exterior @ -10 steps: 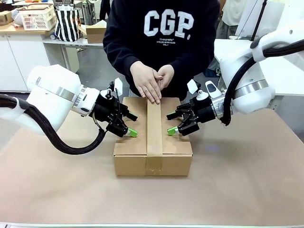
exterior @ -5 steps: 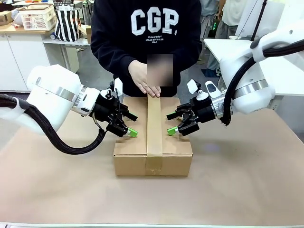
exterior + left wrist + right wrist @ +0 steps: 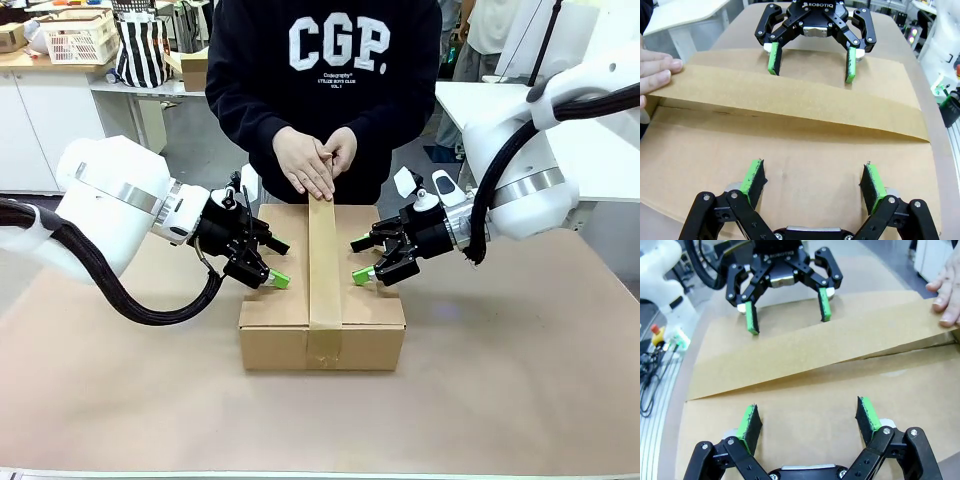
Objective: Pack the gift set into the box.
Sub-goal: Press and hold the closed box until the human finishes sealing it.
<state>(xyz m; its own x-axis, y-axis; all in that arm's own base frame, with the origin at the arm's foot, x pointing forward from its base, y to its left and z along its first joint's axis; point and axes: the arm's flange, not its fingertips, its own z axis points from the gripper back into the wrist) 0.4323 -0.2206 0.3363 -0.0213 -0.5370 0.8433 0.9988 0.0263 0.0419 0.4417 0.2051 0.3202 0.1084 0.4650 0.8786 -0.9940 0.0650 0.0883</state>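
The box (image 3: 275, 315) sits mid-table with its top flaps shut. A tan tape strip (image 3: 323, 260) runs along the seam and down the near wall. Both hands of the person (image 3: 312, 165) hold its far end, raised off the box (image 3: 805, 160). My left gripper (image 3: 277, 262) is open with its fingertips on the left flap, and its pads straddle bare cardboard in its wrist view (image 3: 814, 182). My right gripper (image 3: 360, 259) is open on the right flap (image 3: 810, 422). Each wrist view shows the other gripper across the tape (image 3: 812, 62) (image 3: 788, 310). The gift set is hidden.
Brown paper (image 3: 520, 380) covers the table, with free room in front of and beside the box. Behind the person stand a white counter with a basket (image 3: 78, 38), a striped bag (image 3: 143, 48) and a small carton (image 3: 200, 70). A white table (image 3: 600, 150) is at the right.
The person's hands have moved from pressing the tape at the box's far edge to holding its end slightly higher. Both arms have stayed where they were.
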